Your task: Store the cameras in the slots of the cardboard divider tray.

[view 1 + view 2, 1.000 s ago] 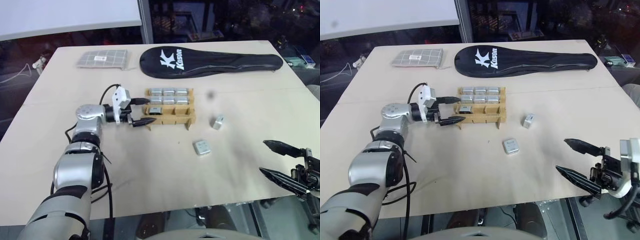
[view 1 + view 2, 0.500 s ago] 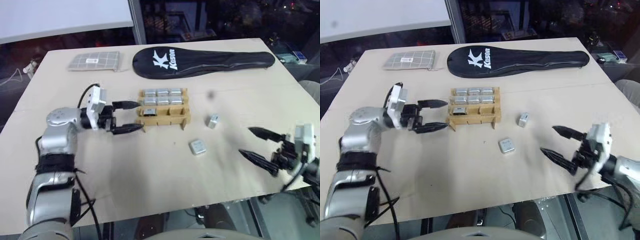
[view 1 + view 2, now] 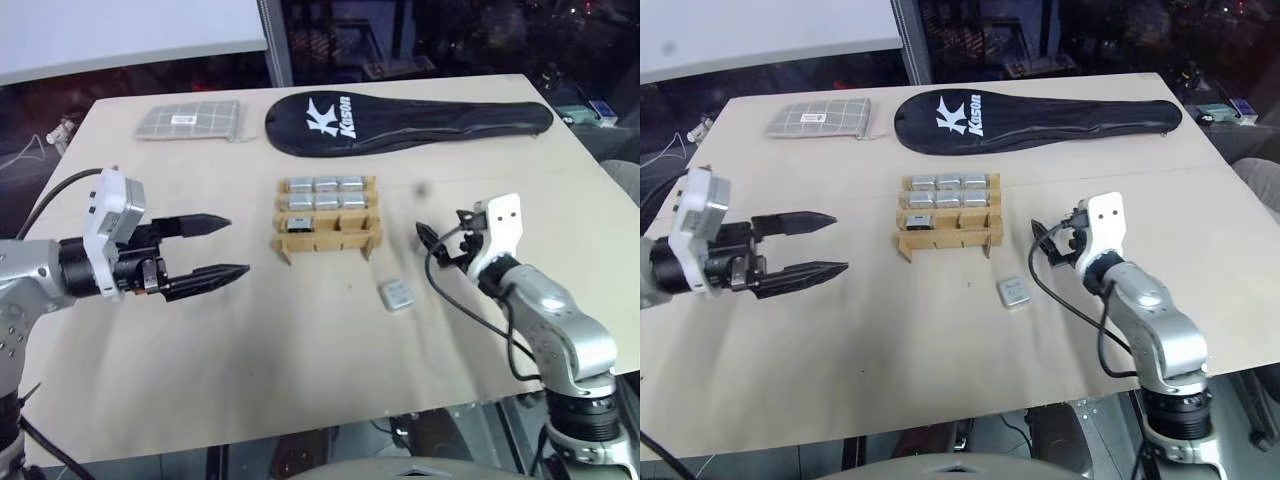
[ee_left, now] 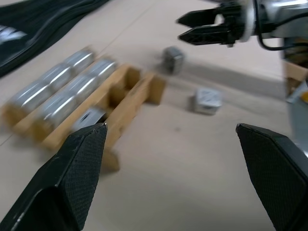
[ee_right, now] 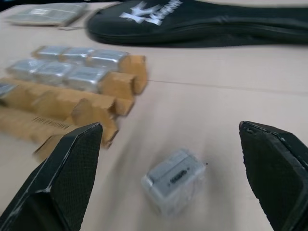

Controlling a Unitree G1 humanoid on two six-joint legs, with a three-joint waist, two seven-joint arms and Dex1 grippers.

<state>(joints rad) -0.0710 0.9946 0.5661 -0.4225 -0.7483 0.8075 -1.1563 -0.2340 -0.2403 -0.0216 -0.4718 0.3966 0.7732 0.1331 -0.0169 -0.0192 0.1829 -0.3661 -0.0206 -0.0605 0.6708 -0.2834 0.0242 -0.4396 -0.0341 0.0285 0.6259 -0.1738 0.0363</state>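
Lighting: even, soft overhead light is cast on the pale table (image 3: 300, 380); the background beyond its far edge is left dark. Shadows: short, faint ones are seen under the cardboard divider tray (image 3: 328, 228) and the loose camera (image 3: 397, 294). Glare: a mild sheen is noted on the black racket cover (image 3: 410, 122). Blur: the tray is smeared in the left wrist view, and softened in the right wrist view, where the black fingers (image 5: 57, 187) are rendered fairly sharp.
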